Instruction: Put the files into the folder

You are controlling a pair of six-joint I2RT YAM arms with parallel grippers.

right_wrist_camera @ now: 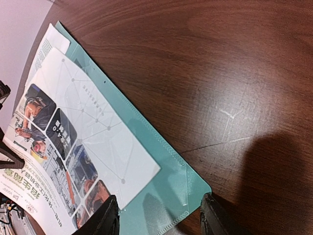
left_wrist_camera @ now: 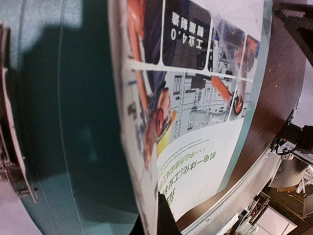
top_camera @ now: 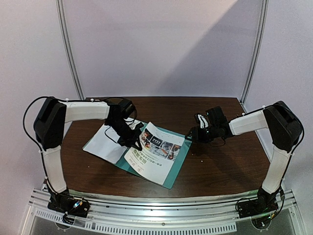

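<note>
Teal folder [right_wrist_camera: 171,193] on dark wooden counter [top_camera: 220,161], left gripper [top_camera: 136,143] pinching colour sheet [top_camera: 156,156] by its raised edge, right gripper [right_wrist_camera: 161,220] spread at folder's corner.

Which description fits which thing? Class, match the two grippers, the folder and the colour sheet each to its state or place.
Things:
1. left gripper
2. right gripper
3. folder
4. colour sheet

Descriptions:
A. teal, lying on the table under the colour sheet
B. open, over the folder's corner
C. curling up at one edge
D. shut on the colour sheet's edge

Pairs: 1-D, 2-B, 3-A, 4-C
</note>
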